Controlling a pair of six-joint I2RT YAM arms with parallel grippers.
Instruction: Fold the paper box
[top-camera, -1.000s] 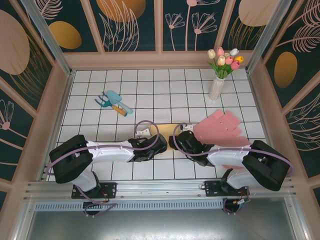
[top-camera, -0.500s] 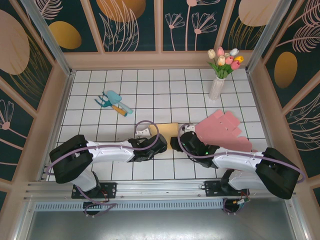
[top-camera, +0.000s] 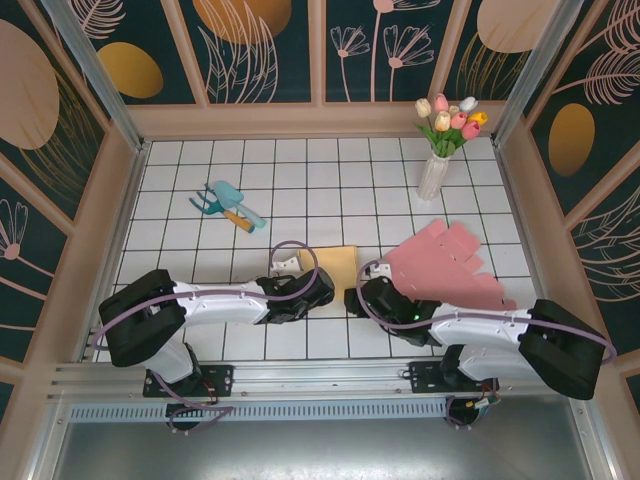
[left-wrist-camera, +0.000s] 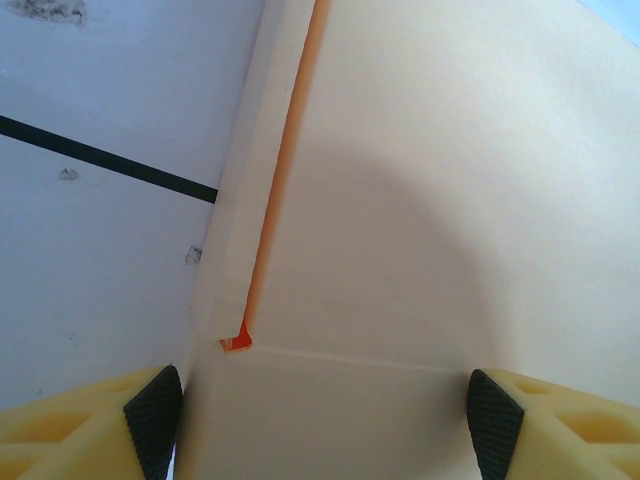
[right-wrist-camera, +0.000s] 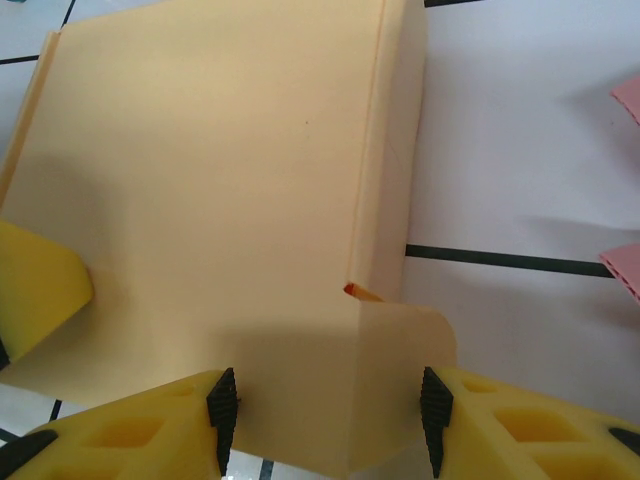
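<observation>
Left hand (left-wrist-camera: 322, 420) and right hand (right-wrist-camera: 326, 420) are set at the near corners of the flat yellow paper box (top-camera: 340, 262), jaws apart, with paper lying between the pads. The box is laid mid-desk (top-camera: 300, 180). A pink card blank (top-camera: 440, 262) is seen just to its right, and a tulip vase (top-camera: 434, 175) beyond.

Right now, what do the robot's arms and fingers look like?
The left arm and right arm are smooth white tubes with chunky black joints. Thin lilac cables loop along them. The fingers are yellow plastic with cut-out holes, tipped with black ridged pads.
</observation>
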